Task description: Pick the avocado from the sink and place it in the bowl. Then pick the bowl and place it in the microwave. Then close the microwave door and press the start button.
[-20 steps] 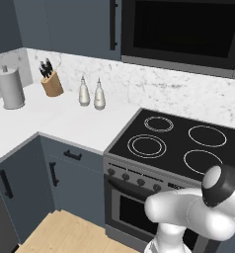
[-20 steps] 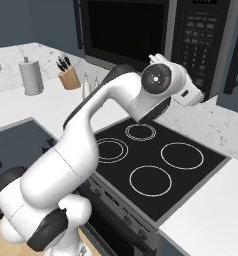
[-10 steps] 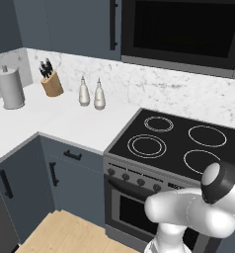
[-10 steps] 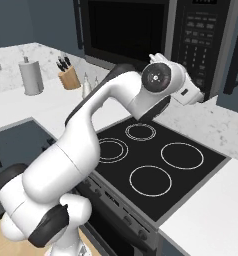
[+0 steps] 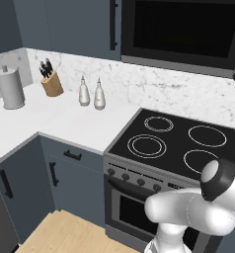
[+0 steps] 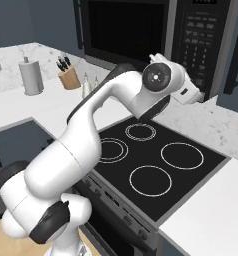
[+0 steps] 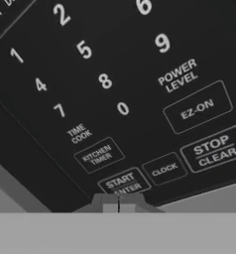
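Gripper (image 7: 118, 204) pushed right up against the microwave (image 6: 141, 35) keypad, fingertips pinched together with basically no gap, nothing held between them. Tips sitting at the lower edge of the START/ENTER button (image 7: 124, 183), looks like touching but hard to be sure from this close.

Readable on the keypad (image 7: 120, 94) around that START button: KITCHEN TIMER up-left, CLOCK just to the right, STOP/CLEAR further right, EZ-ON above that, POWER LEVEL higher still, TIME COOK above KITCHEN TIMER. Digits 1, 2, 4, 5, 7, 8, 9, 0, plus a cut-off 6. White lettering on flat matte black, buttons outlined as thin rounded rectangles.

From the right base camera, microwave door (image 6: 123, 30) shut flush, big dark glass window, inside too dark to make out. Keypad column on the microwave's right end, white arm reaching up to it.

Below the microwave: glossy black stovetop (image 6: 156, 162) with white ring burners. Off to the microwave's left on the pale counter: wooden knife block (image 5: 51, 83), two pale bottles (image 5: 91, 93), and a paper towel roll (image 5: 11, 89) on a stand against a marbled backsplash.
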